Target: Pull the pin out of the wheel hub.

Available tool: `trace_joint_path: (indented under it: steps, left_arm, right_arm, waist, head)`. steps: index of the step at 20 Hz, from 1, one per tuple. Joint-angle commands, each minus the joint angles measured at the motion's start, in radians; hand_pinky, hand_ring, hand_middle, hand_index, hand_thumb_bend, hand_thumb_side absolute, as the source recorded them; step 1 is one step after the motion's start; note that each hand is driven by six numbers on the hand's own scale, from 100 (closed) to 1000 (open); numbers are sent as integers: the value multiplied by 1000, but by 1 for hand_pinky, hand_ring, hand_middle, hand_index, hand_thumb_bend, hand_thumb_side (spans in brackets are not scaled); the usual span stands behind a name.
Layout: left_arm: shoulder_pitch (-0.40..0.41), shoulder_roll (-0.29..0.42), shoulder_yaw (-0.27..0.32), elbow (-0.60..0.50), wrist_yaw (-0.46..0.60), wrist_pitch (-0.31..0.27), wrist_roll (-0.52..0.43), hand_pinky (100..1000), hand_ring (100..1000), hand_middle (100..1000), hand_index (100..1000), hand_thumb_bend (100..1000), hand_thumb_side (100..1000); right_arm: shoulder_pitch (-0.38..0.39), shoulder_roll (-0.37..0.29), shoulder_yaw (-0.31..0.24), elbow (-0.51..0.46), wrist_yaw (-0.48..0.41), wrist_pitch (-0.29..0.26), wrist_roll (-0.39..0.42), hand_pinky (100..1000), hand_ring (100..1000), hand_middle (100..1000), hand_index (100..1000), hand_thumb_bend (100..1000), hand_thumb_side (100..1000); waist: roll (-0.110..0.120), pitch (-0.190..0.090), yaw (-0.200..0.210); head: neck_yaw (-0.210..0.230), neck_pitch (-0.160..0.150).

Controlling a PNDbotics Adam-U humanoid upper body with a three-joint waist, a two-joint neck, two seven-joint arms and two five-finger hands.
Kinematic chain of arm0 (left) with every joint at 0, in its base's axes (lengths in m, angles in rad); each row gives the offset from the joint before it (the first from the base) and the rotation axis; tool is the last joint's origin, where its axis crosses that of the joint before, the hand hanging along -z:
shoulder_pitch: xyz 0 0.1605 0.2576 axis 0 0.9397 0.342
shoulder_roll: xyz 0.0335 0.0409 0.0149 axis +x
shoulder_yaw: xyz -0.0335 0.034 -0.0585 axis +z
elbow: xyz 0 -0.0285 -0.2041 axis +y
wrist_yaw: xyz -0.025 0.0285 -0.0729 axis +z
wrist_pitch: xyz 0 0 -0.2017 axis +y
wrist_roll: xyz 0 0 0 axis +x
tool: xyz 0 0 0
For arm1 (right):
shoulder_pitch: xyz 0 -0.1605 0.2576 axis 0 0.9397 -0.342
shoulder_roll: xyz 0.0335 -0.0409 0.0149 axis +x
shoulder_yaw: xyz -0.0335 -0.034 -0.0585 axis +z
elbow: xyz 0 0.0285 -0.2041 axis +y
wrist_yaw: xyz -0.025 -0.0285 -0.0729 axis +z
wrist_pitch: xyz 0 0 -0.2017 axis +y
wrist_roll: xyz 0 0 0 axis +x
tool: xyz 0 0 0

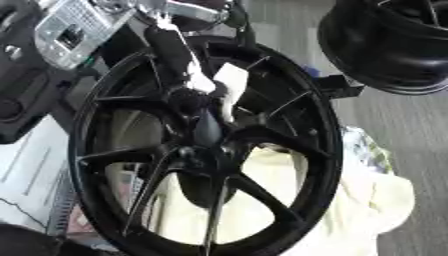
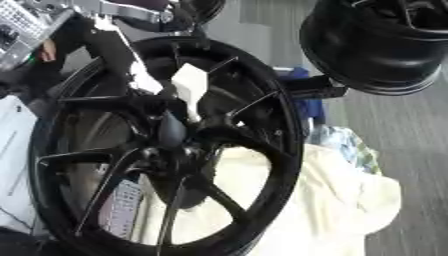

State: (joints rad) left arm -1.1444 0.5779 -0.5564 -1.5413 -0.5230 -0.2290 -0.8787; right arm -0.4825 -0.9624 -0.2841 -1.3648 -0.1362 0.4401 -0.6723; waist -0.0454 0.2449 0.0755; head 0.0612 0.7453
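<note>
One robot hand [image 1: 188,80], fingers' state unclear, meets the upright wheel hub [image 1: 206,150]; white pin [image 2: 191,92] points down.

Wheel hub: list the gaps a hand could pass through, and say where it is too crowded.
The widest openings lie between the lower spokes of the black wheel, where pale yellow cloth shows through. The upper spoke gaps are crowded: the hand and a white piece fill them near the centre. A second black rim closes the upper right.
</note>
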Motion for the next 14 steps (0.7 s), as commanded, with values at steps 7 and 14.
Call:
trace_joint_path:
  steps: [7,14]
  left_arm:
    - [-10,-7,20,29,-19,-45,-28,888,877,752,887,375,520]
    - [-7,-15,12,41,-10,-42,-28,890,857,723,878,331,531]
  right_arm:
    - [-8,-22,-23,3,-16,220,-235,831,634,810,898,100,493]
    - [-9,-16,-31,8,-17,215,-235,832,634,810,899,100,496]
  waist:
    - [-5,-6,-8]
    - [-5,1,-12]
  head:
    - [5,-18]
    - [7,-20]
